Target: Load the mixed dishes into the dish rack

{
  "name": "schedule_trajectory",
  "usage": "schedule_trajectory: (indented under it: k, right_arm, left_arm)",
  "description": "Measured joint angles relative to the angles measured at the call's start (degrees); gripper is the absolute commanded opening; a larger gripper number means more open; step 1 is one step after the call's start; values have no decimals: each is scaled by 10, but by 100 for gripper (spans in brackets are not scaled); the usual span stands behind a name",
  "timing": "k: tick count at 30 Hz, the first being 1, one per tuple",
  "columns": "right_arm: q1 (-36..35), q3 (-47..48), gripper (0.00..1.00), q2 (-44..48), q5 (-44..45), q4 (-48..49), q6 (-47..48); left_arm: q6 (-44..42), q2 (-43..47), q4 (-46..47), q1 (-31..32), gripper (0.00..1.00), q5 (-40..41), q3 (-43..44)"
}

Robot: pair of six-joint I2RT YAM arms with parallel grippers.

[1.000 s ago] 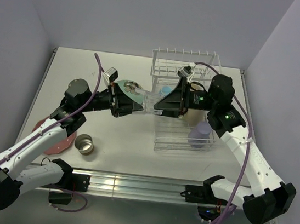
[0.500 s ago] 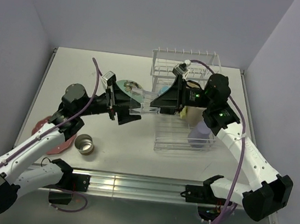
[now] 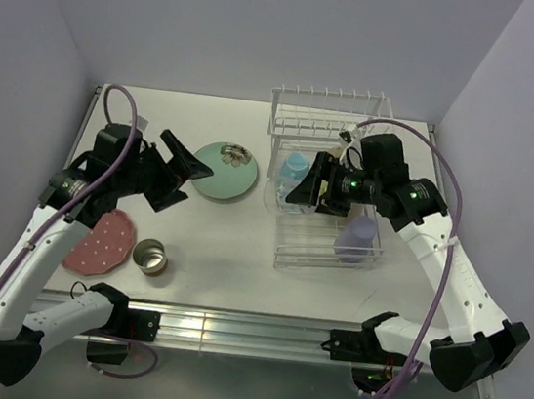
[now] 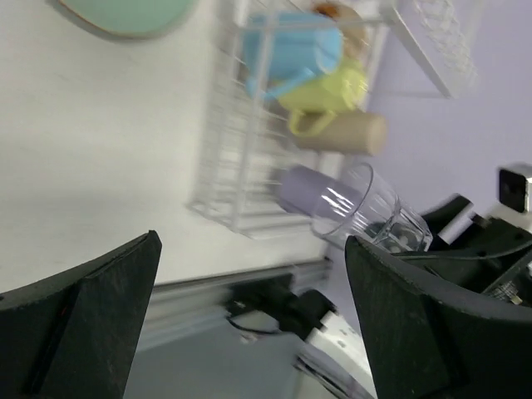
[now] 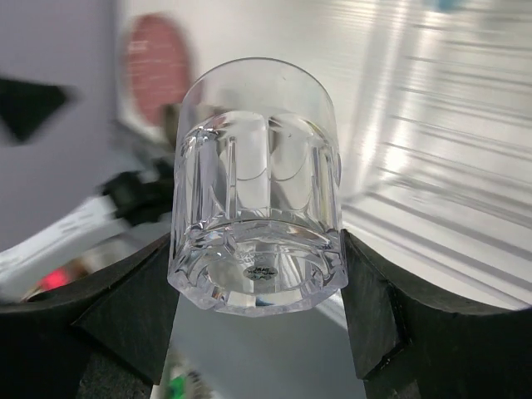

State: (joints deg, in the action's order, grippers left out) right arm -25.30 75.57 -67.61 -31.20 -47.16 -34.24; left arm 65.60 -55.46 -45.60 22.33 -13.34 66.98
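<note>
The clear glass [image 5: 258,191] lies sideways between the pads of my right gripper [image 5: 258,287], which is shut on its thick base. In the top view my right gripper [image 3: 299,192] holds it over the left end of the dish rack [image 3: 329,119]. My left gripper [image 3: 189,179] stands open and empty, well left of the rack, above the table beside the mint-green plate [image 3: 224,170]. In the left wrist view the glass [image 4: 374,212] shows in front of the lavender cup [image 4: 303,189]. Blue [image 4: 291,50], yellow [image 4: 328,96] and tan [image 4: 349,133] cups lie in the lower basket.
A pink dotted plate [image 3: 102,242] and a small steel cup [image 3: 150,256] sit on the table near the front left. The lavender cup [image 3: 354,239] stands in the lower basket [image 3: 289,257]. The upright prongs [image 3: 359,101] rise at the back.
My left gripper opened, let go of the glass and drew back to the left. My right gripper closed on the glass and pulled it right, over the rack.
</note>
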Motion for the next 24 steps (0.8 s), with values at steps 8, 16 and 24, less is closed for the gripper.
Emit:
schedule_trajectory:
  k: [8, 16, 24]
  right_arm:
    - [0, -3, 0, -47, 204, -124, 83]
    - [-1, -25, 0, -99, 277, -124, 106]
    - [-26, -27, 1, -178, 338, -119, 112]
  left_arm:
    - [-81, -58, -164, 0, 93, 145, 71]
    - [-80, -56, -209, 0, 91, 175, 30]
    - [-77, -60, -223, 0, 93, 177, -3]
